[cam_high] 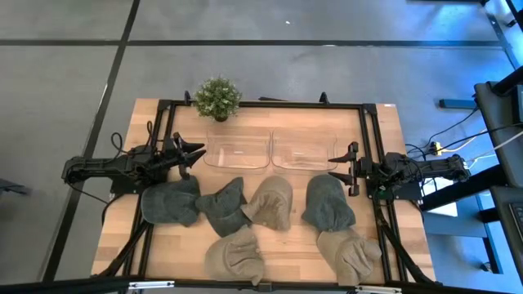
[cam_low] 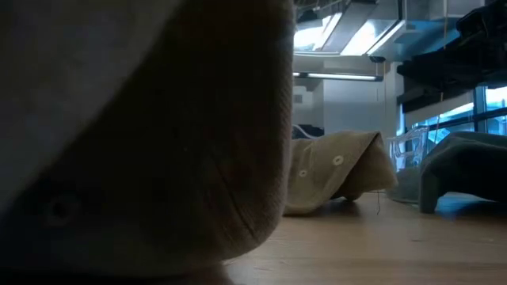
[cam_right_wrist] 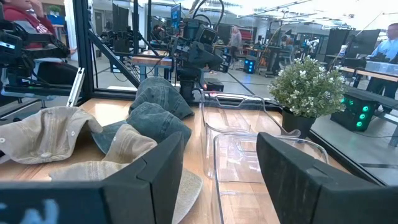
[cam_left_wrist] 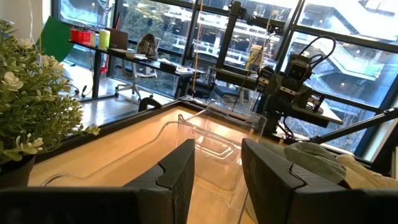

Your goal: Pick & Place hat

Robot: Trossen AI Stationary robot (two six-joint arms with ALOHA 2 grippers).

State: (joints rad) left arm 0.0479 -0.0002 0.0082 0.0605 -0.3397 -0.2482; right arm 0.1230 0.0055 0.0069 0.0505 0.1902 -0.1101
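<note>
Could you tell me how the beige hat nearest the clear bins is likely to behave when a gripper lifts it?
The beige hat looks like soft fabric, slumped and creased, so it will probably sag and fold rather than keep its shape. It overlaps the dark hat beside it, so lifting may drag that one along. It seems light, and unlikely to roll or break.

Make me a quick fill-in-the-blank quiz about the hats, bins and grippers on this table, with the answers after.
1. The number of hats lying on the wooden table is ____.
2. The two clear plastic bins hold ____ hats.
3. The left gripper and the right gripper are both ____, holding nothing.
4. The small potted plant stands at the table's far edge, nearer the ____ arm.

Missing words: six; no; open; left
</note>
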